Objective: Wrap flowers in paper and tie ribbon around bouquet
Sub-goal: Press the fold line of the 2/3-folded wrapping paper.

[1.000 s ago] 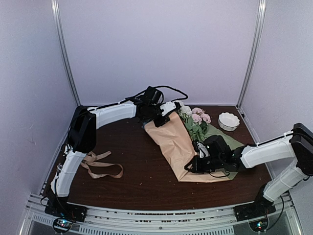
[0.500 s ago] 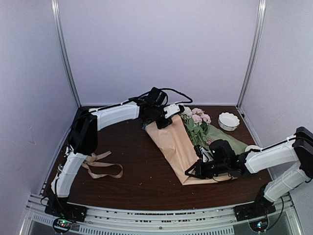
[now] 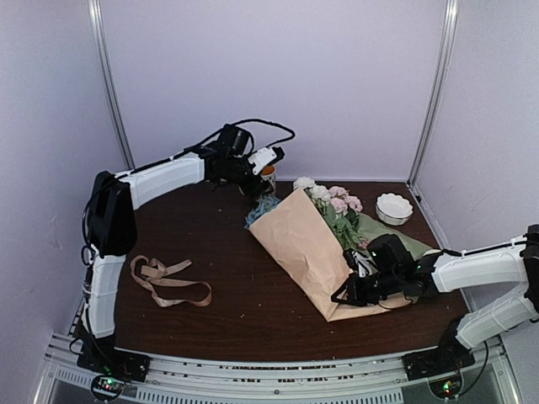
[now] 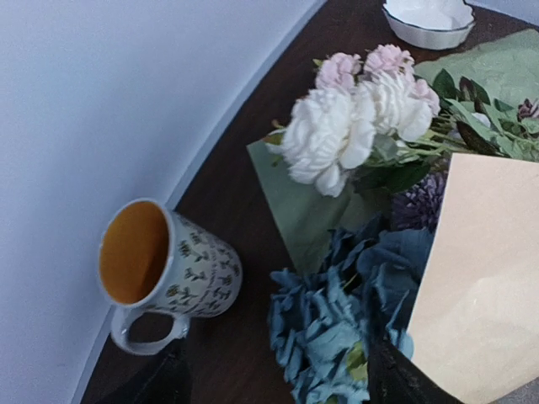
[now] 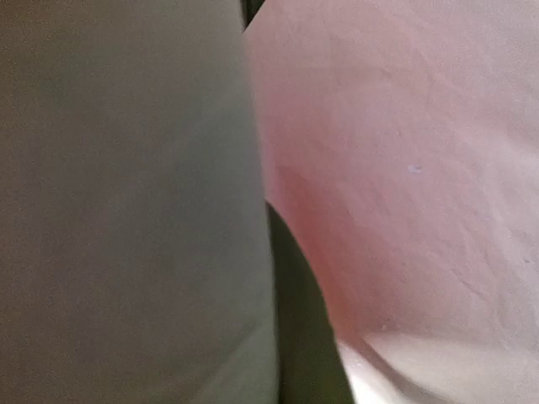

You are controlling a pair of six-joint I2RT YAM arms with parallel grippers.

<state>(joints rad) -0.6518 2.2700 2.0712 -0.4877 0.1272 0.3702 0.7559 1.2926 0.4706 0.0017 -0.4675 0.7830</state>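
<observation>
The flowers (image 3: 335,204) lie on the table with the peach sheet of the paper (image 3: 301,246) folded over their stems; the green sheet (image 3: 402,242) lies under them. White roses (image 4: 345,126), blue hydrangea (image 4: 349,316), peach paper (image 4: 480,278) and green paper (image 4: 307,206) fill the left wrist view. My left gripper (image 3: 271,160) hangs open and empty above the flower heads (image 4: 278,389). My right gripper (image 3: 354,290) is shut on the paper at the bouquet's lower end; its own view shows only peach paper (image 5: 404,168) and green paper (image 5: 126,210) close up. A tan ribbon (image 3: 168,282) lies loose at the left.
A flower-patterned mug (image 3: 268,178) with an orange inside stands at the back wall, just left of the blooms (image 4: 164,265). A white scalloped bowl (image 3: 394,208) sits at the back right (image 4: 428,21). The table's walls stand close behind.
My left gripper let go of the peach paper's top edge, opened, and rose back left toward the mug. The right gripper slid slightly right with the bouquet's lower end.
</observation>
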